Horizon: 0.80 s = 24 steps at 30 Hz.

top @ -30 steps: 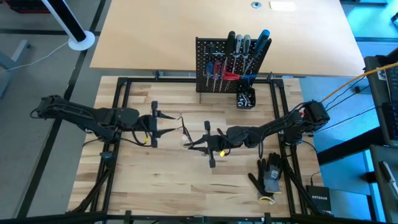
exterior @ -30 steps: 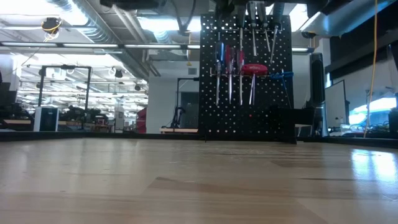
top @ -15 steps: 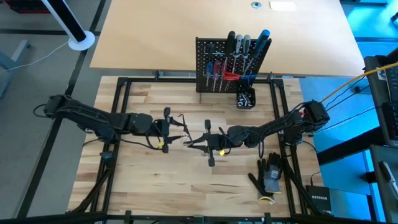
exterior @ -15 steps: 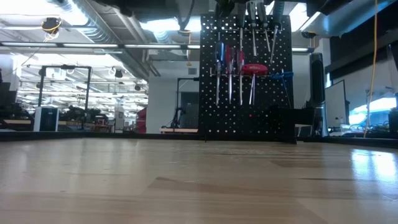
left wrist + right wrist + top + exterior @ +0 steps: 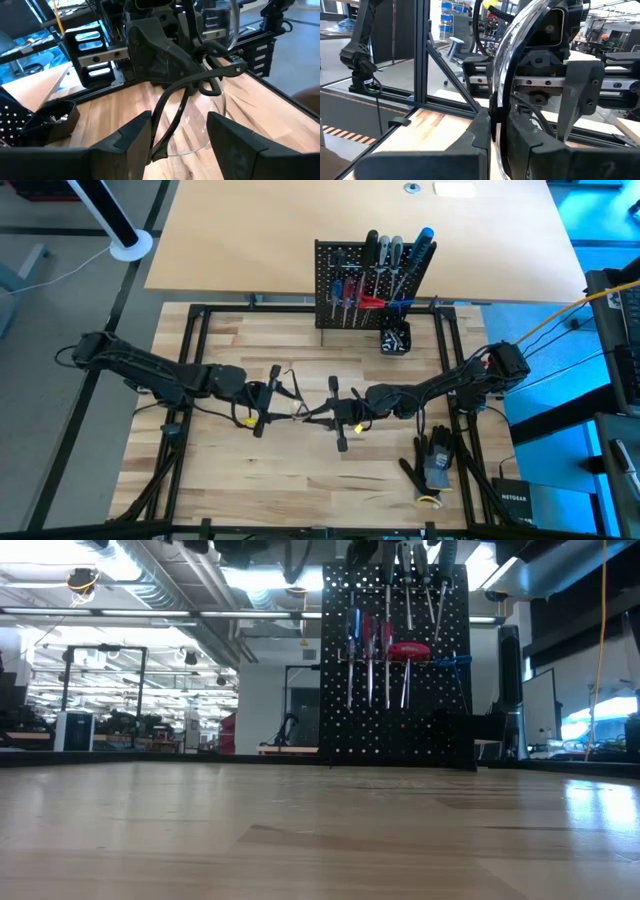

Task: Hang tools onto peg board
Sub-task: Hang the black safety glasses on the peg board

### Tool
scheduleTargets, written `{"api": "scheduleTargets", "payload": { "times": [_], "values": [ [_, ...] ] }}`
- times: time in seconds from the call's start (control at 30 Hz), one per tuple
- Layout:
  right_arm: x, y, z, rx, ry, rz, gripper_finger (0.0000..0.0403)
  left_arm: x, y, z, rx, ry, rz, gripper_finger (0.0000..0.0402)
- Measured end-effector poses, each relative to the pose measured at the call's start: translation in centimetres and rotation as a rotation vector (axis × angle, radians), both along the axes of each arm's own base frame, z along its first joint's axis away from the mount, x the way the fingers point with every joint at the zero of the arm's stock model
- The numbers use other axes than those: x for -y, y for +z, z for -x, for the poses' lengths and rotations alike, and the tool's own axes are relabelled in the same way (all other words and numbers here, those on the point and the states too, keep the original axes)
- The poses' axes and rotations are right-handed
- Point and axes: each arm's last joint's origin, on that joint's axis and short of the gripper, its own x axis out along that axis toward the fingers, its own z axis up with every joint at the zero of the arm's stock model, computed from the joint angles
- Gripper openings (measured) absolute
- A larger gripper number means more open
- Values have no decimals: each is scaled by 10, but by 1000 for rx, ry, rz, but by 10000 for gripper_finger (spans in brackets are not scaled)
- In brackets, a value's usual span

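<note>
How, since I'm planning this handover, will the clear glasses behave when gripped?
The glasses look light: thin black arm, clear lens. That slim arm would probably flex if the open left gripper pinches it. The smooth curved lens, clamped in the right gripper, may slip.

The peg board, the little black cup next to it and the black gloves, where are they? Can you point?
peg board (image 5: 345, 285): high view, on its holed front face, left part.
little black cup (image 5: 394, 338): high view, on its rim, beside the board's right foot.
black gloves (image 5: 435, 465): high view, middle of the pile.
</note>
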Motion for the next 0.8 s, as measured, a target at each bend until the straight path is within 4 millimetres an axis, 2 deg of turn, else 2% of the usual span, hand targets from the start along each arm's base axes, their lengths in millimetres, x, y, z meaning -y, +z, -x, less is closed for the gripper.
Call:
{"api": "scheduleTargets", "payload": {
  "times": [0.17, 0.4, 0.6, 0.8],
  "values": [
    [2, 1, 0, 5, -25, -1, 35, -3, 7, 6, 22, 53, -7, 184],
    [2, 3, 1, 6, -33, 2, 35, -10, 26, 36, 17, 116, 51, 184],
    [5, 17, 8, 35, -61, 31, 35, -20, 39, 63, 30, 243, 48, 184],
    [19, 32, 13, 87, -108, 57, 35, -30, 45, 73, 60, 372, 21, 184]
  ]
}}
